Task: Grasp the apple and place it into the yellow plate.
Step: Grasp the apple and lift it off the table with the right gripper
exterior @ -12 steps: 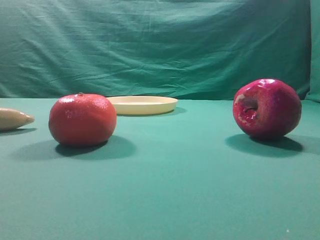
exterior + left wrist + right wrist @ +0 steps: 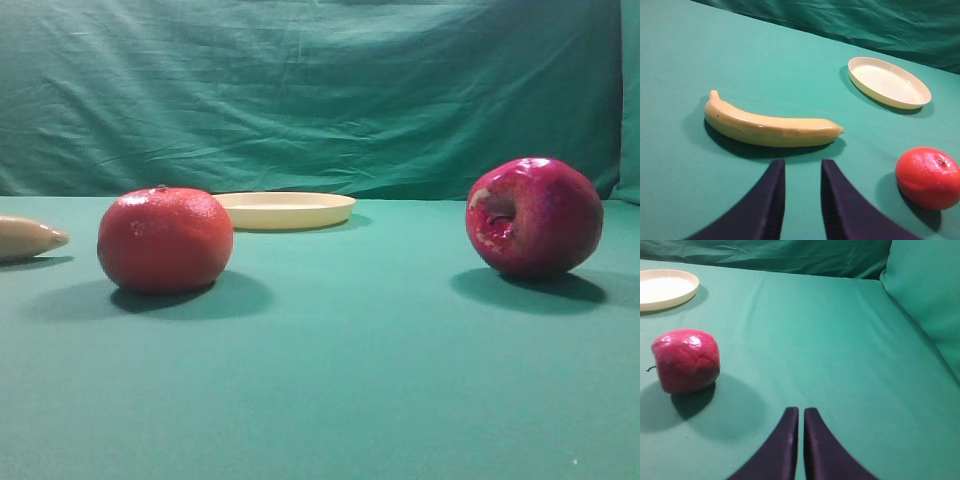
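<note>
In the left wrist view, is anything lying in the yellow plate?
No, the yellow plate shows only its bare pale inside, while the banana and the red fruit lie apart from it on the cloth.

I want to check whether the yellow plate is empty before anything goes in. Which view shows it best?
The left wrist view: it looks down into the yellow plate, showing its whole bare inside. The exterior high view shows it only edge-on behind the red fruit; the right wrist view cuts it off at the left edge.
</note>
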You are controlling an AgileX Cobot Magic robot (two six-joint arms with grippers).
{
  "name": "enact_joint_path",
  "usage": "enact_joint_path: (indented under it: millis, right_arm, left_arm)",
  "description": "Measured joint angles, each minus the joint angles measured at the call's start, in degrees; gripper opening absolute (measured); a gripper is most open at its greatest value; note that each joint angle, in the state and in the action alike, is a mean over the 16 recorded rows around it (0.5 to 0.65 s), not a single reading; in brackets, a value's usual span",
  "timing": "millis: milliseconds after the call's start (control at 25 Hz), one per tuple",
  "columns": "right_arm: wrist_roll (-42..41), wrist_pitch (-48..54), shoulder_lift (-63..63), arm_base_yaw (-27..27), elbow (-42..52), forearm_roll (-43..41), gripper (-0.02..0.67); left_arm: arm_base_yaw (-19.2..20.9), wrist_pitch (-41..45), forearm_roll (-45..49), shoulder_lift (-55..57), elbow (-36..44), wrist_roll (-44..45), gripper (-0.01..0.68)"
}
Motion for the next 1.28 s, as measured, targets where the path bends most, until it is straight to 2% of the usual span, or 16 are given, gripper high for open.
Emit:
enact_joint_path:
  millis: [440, 800, 1080, 1280]
  right_arm:
    - [0.23, -0.54, 0.0, 0.0, 0.02, 0.04, 0.0]
    - [2.09, -7.91, 0.0, 0.41, -0.75, 3.61, 0.0]
    - [3.03, -9.73, 2.74, 2.68, -6.46, 7.07, 0.0]
    - [1.67, -5.06, 9.21, 4.63, -12.91, 7.93, 0.0]
  left_arm:
    - [0.0, 0.0, 0.0, 0.0, 0.0, 0.0, 0.157]
    - [0.0, 0.0, 0.0, 0.0, 0.0, 0.0, 0.157]
    - [0.0, 0.0, 0.0, 0.0, 0.0, 0.0, 0.157]
    - [0.0, 0.0, 0.0, 0.0, 0.0, 0.0, 0.157]
